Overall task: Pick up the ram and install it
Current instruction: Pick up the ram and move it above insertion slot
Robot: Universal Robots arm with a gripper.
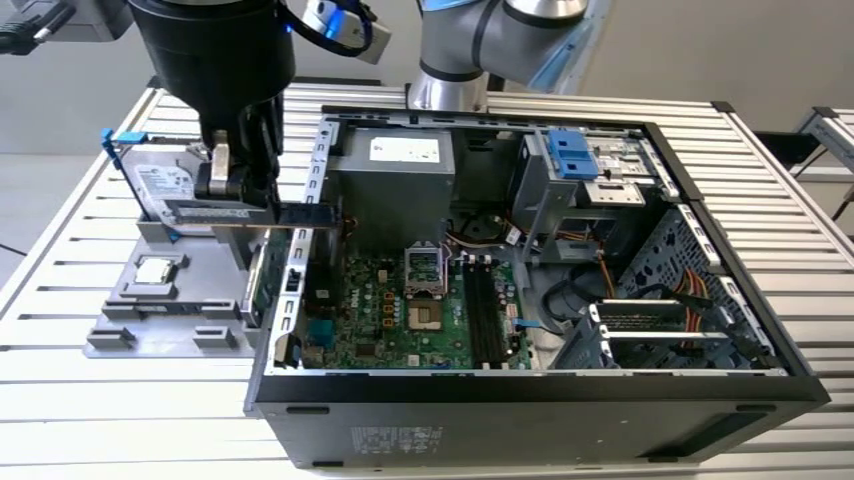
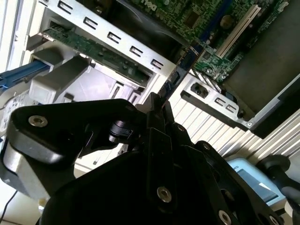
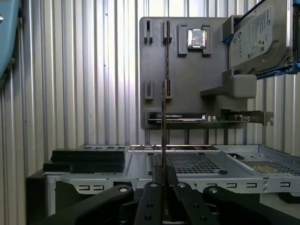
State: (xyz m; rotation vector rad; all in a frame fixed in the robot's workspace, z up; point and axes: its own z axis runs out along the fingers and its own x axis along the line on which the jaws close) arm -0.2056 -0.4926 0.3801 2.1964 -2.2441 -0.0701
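Observation:
My gripper (image 1: 238,203) is shut on the ram (image 1: 302,215), a slim dark strip held level above the grey fixture plate (image 1: 160,320), at the open computer case's wall on the exterior view's left. One end of the ram reaches over that wall. In the first wrist view the ram (image 3: 164,93) shows edge-on as a thin line rising from my gripper (image 3: 164,174). The second wrist view has the same strip (image 2: 180,70) running from the gripper (image 2: 157,107) toward the motherboard. The empty memory slots (image 1: 481,310) lie in the middle of the motherboard, well off from the ram.
On the fixture plate (image 3: 187,70) sit a silver hard drive (image 1: 167,185), a processor chip (image 1: 158,268) and an upright green board (image 1: 267,280). The case (image 1: 534,385) holds a power supply (image 1: 394,170), a drive cage (image 1: 587,170) and cables.

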